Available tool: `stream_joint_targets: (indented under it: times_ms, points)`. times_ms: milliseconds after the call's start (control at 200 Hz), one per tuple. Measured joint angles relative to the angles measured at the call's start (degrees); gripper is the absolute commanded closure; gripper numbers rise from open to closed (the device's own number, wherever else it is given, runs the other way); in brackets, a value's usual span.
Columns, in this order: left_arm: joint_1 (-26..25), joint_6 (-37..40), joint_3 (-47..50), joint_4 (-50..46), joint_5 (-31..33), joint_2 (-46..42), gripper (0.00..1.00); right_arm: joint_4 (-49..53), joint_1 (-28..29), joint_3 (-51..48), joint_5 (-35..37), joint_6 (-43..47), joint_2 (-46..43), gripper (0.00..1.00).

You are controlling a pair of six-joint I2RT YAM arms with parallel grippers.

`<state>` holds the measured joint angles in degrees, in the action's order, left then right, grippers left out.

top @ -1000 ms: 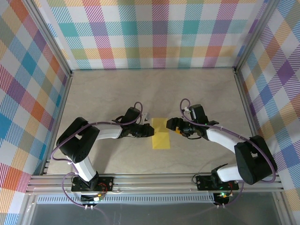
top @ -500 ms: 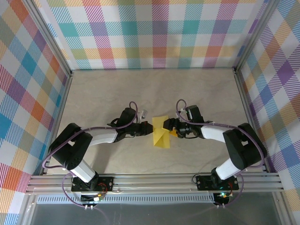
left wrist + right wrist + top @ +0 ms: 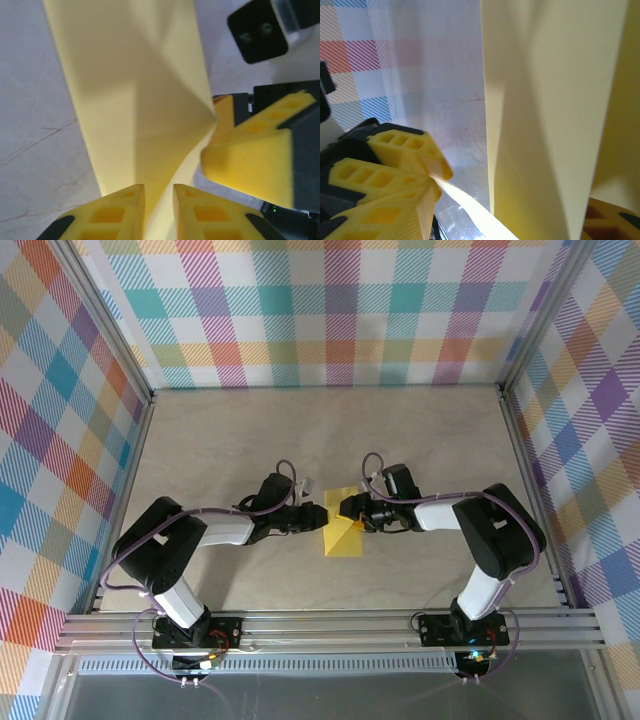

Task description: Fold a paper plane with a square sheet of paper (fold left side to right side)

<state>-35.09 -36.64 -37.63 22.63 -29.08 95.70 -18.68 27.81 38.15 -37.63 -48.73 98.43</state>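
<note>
Thin square yellow paper sheet (image 3: pixel 343 532): matt, smooth, soft creases. Yellow lattice-cut left gripper fingers (image 3: pixel 135 205): matt plastic, slightly grainy face. Pale beige tabletop (image 3: pixel 400 440): smooth, stone-look, faint veins, low sheen. Silver frame rails (image 3: pixel 330 625): brushed metal. Plaid walls (image 3: pixel 330 310): matt print. White arm shells (image 3: pixel 225 529): smooth plastic.

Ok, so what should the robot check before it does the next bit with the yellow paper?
1. The square sheet of paper sits between both grippers: ok.
2. Its edge runs between the fingers of the left gripper: ok.
3. The left gripper pinches firmly: cannot tell; a narrow gap shows.
4. The right gripper holds the sheet: cannot tell; one finger sits at the bent corner.
5. The sheet lies flat with a sharp crease: not ok; it bows up off the table.
</note>
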Motion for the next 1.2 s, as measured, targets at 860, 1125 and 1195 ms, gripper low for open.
stream_joint_targets:
  times_ms: [860,1125,1195]
  points:
    - [0.85,-0.5,0.87,-1.57,3.96,-4.76,0.52,2.12,-0.48,-0.98,2.6,4.31,-5.22,1.0]
    - [2.23,3.72,0.9,-8.26,8.17,-25.57,0.27,1.7,-4.26,-1.03,3.63,5.77,-19.74,1.0]
    - [2.47,3.93,0.94,-8.81,8.85,-29.73,0.18,1.01,-4.37,-1.03,3.72,5.75,-23.76,1.0]
